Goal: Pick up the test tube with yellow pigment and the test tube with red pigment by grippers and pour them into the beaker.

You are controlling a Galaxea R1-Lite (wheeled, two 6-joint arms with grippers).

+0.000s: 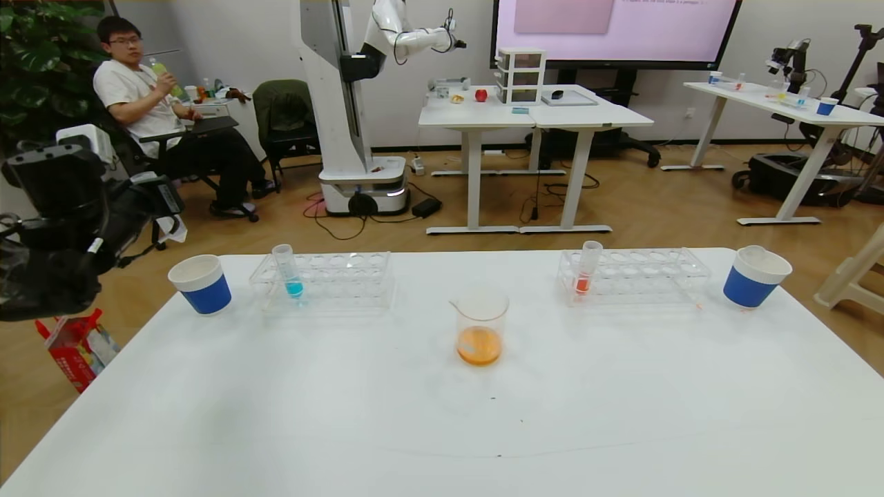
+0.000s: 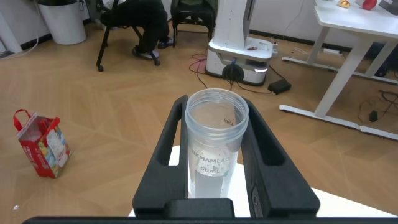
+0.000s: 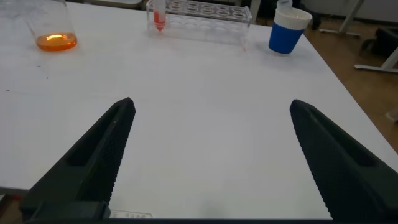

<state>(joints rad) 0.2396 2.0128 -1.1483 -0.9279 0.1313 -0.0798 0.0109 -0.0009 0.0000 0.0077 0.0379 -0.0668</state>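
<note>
The beaker stands mid-table with orange liquid in its bottom; it also shows in the right wrist view. A test tube with red pigment stands upright in the right rack, also in the right wrist view. My left gripper is shut on a clear tube marked 50 mL, with no liquid showing in it. The left arm is raised beyond the table's left edge. No yellow liquid is in view. My right gripper is open and empty above the table's near right part.
A tube of blue liquid stands in the left rack. Blue-and-white paper cups stand at the far left and far right of the table. A red bag lies on the floor left of the table.
</note>
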